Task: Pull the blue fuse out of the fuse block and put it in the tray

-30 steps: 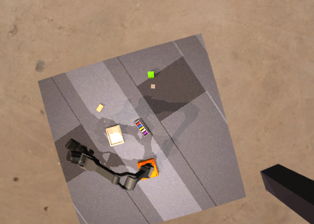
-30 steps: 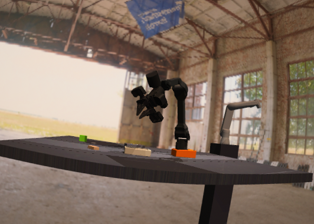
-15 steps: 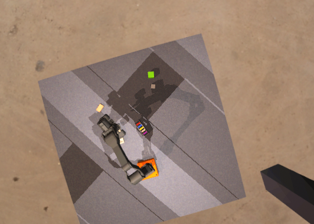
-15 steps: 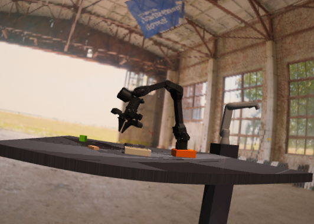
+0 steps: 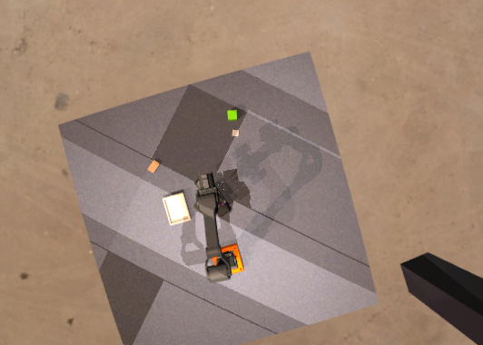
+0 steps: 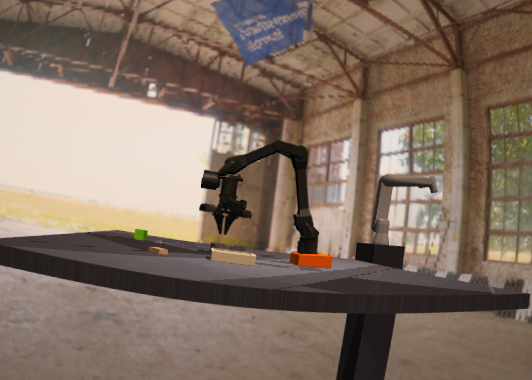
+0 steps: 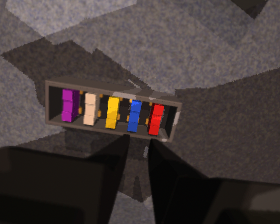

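The gripper (image 7: pixel 138 150), nearly closed on nothing, hangs well above the block (image 7: pixel 57 92), where the blue fuse (image 7: pixel 135 115) (fourth in the row, between yellow and red) sits directly beneath its fingertips.

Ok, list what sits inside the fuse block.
Five fuses stand in the fuse block: purple, cream, yellow, blue, red. Their lower ends are hidden in the slots. The pincer hangs above, narrowed, holding nothing.
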`<state>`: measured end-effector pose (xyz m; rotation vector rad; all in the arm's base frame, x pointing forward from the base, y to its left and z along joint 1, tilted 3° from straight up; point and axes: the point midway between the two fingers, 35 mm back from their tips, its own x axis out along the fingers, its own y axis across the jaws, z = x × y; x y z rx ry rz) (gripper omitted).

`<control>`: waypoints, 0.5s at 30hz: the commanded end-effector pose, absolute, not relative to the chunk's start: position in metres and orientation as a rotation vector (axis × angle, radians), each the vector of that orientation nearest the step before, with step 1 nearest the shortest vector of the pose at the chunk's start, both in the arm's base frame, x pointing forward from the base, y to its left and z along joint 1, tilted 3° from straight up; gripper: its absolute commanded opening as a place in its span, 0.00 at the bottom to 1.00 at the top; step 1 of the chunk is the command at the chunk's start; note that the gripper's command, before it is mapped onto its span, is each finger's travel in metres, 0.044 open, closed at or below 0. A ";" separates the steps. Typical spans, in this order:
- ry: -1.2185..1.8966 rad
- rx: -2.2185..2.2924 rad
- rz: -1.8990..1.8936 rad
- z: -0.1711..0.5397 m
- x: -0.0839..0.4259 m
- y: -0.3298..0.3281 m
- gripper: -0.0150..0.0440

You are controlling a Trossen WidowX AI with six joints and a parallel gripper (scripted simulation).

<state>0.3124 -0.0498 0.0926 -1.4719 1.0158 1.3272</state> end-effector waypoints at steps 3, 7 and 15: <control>1.011 -1.468 1.346 0.090 0.308 -0.050 0.38; 1.011 -1.468 1.346 0.086 0.308 -0.049 0.38; 1.011 -1.468 1.346 0.078 0.309 -0.049 0.38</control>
